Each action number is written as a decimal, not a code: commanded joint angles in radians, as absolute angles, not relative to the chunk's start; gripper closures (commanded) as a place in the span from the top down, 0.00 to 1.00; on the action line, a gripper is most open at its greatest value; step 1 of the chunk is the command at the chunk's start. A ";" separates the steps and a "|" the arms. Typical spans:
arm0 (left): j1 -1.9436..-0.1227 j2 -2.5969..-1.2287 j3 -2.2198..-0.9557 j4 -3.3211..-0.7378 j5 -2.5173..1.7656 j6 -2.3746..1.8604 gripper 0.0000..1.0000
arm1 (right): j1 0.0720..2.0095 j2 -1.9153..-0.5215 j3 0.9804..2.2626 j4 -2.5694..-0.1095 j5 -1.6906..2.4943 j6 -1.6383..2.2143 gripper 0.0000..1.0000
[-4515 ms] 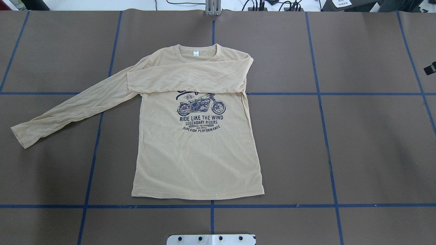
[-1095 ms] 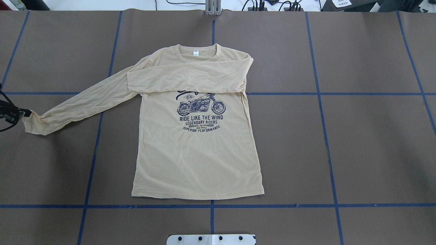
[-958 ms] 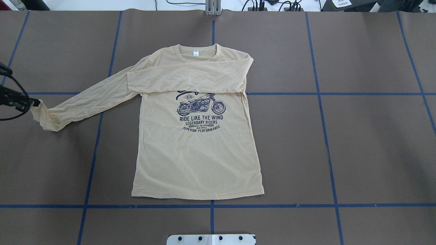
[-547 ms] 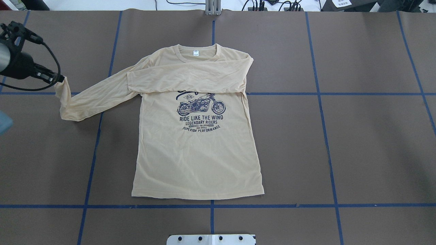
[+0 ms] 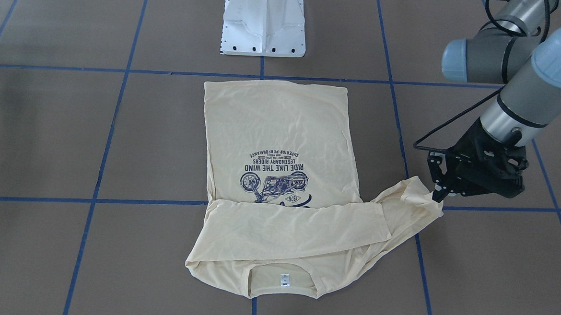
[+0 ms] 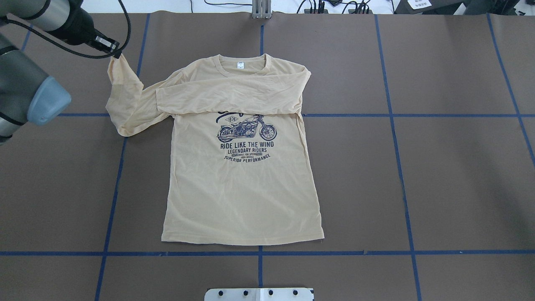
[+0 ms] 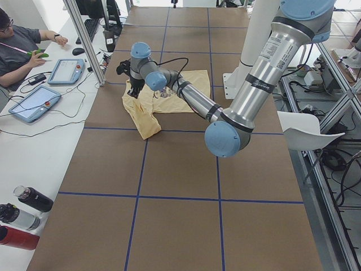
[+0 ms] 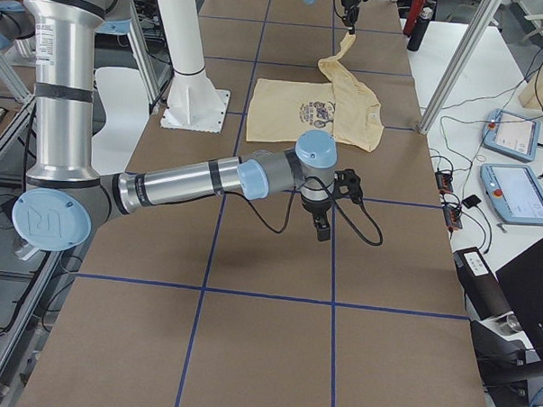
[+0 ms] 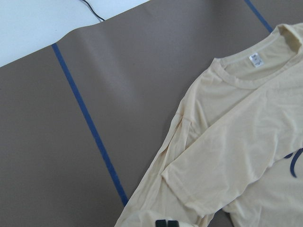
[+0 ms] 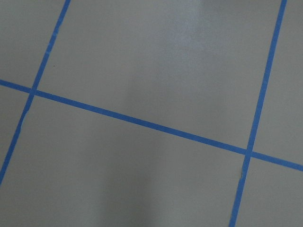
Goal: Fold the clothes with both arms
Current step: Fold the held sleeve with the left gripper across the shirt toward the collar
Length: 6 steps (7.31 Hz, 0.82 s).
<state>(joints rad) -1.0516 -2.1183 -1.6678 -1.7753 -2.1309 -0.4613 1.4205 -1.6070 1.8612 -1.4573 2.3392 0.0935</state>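
Observation:
The cream-yellow long-sleeved T-shirt (image 6: 242,188) lies flat on the brown table, print up, collar at the far side. One sleeve (image 6: 230,96) is folded across the chest. My left gripper (image 6: 117,53) is shut on the cuff of the other sleeve (image 6: 125,100) and holds it lifted beside the shoulder, so the sleeve hangs doubled over. The front view shows the gripper (image 5: 436,197) pinching the cuff (image 5: 413,195). The left wrist view shows the collar and label (image 9: 256,60). My right gripper (image 8: 322,231) hangs over bare table, away from the shirt; I cannot tell whether it is open or shut.
The white pedestal base (image 5: 264,20) stands at the near table edge behind the shirt hem. Blue tape lines (image 6: 259,253) grid the table. An operator (image 7: 17,45), tablets (image 7: 34,104), bottles (image 7: 22,212) and a metal post (image 7: 84,42) are along the far edge.
My left gripper took the sleeve cuff, lifted it and carried it toward the far side and the shirt's shoulder. The sleeve went from flat and stretched out to doubled over.

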 commanded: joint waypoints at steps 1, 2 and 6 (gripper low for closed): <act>-1.026 -2.251 -1.658 -1.718 -2.128 -0.581 0.00 | 1.420 -1.608 1.856 -1.457 2.339 0.094 1.00; -1.002 -2.319 -1.631 -1.703 -2.126 -0.636 0.00 | 1.420 -1.608 1.855 -1.457 2.339 0.094 1.00; -0.889 -2.616 -1.383 -1.697 -2.074 -0.826 0.00 | 1.420 -1.621 1.856 -1.457 2.339 0.094 1.00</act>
